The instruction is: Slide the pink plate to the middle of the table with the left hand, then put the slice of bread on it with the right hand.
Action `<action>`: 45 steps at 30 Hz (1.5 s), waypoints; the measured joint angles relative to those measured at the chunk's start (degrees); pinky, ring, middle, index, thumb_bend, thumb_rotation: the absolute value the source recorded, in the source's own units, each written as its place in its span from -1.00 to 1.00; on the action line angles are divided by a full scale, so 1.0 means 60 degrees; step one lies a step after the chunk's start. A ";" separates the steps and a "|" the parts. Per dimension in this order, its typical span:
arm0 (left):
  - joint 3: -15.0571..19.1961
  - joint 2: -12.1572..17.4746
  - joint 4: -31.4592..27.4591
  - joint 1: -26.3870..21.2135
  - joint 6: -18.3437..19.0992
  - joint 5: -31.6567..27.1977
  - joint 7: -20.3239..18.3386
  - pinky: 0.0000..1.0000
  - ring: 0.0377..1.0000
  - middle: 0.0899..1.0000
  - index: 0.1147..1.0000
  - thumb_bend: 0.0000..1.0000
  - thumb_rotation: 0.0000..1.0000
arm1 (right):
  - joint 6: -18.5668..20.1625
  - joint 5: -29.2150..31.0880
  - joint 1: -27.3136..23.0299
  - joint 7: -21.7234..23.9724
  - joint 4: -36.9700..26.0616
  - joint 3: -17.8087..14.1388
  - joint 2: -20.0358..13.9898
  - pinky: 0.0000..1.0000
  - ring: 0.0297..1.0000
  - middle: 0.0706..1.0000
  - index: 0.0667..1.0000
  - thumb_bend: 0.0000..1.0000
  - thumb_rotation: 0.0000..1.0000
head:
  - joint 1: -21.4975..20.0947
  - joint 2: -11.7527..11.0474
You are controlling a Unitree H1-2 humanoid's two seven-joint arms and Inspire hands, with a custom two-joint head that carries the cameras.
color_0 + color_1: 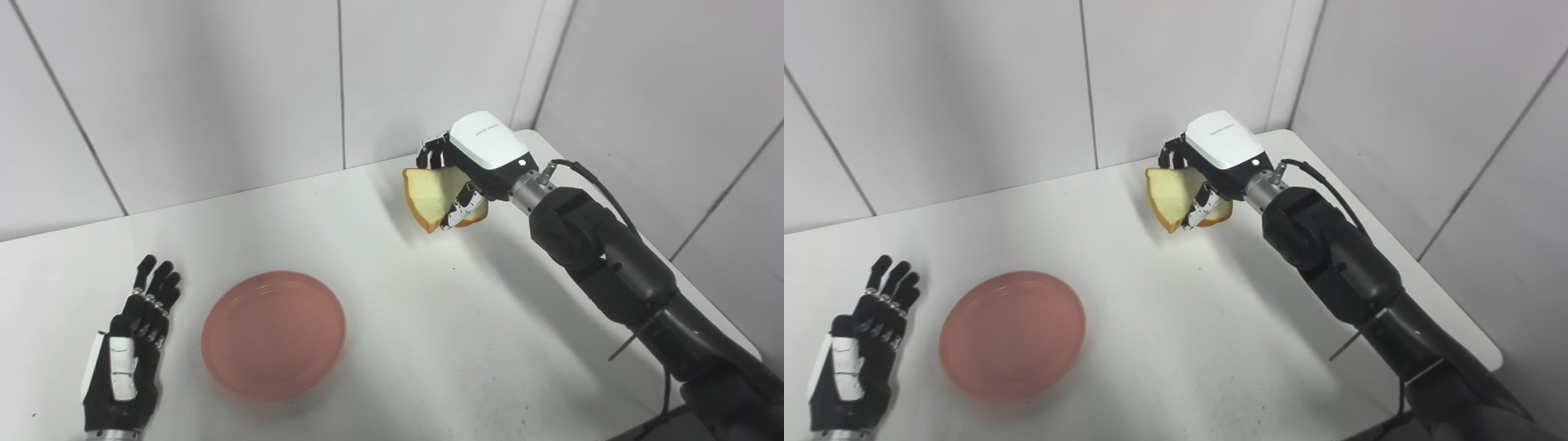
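A pink plate point(274, 334) lies flat on the white table point(398, 318), left of the middle and near the front. My left hand point(131, 352) rests open on the table just left of the plate, fingers stretched out, not touching it. My right hand point(474, 162) is shut on the slice of bread point(432, 196) and holds it tilted in the air above the far right part of the table, well away from the plate. The same scene shows in the right eye view, with the plate point(1012, 334) and the bread point(1171, 197).
White tiled walls stand behind the table and to its right. The table's right edge point(704, 294) runs close under my right arm. The table's front edge shows only near my right arm.
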 measured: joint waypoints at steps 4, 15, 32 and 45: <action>-0.0080 -0.0154 -0.0016 0.0005 -0.0001 0.0250 0.0144 0.95 0.94 0.95 0.92 0.52 0.98 | -0.0231 0.0142 0.0024 0.0011 -0.0301 0.0012 0.0419 -0.31 -0.23 -0.14 0.00 0.03 -1.00 | 0.0878 -0.0029; -0.0537 -0.0827 -0.0071 0.0066 0.0055 0.1199 0.0876 1.00 1.00 1.00 1.00 0.44 1.00 | -0.1314 0.0339 -0.0005 0.0273 -0.0625 0.0441 0.0897 -0.34 -0.21 -0.16 0.00 0.03 -1.00 | 0.2083 0.0147; -0.0946 -0.1611 -0.0219 0.0350 0.0140 0.2418 0.2103 1.00 1.00 1.00 1.00 0.29 1.00 | -0.1776 0.0951 -0.0289 0.1609 -0.1622 0.1109 0.1993 -0.30 -0.21 -0.20 -0.03 0.04 -1.00 | 0.3460 0.0557; -0.0965 -0.1942 0.0048 0.0254 -0.0666 0.2696 0.2843 1.00 1.00 1.00 1.00 0.29 1.00 | -0.2467 0.0407 -0.0606 0.1604 -0.0732 0.1479 0.2479 -0.19 -0.18 -0.16 -0.02 0.04 -1.00 | 0.4002 0.0718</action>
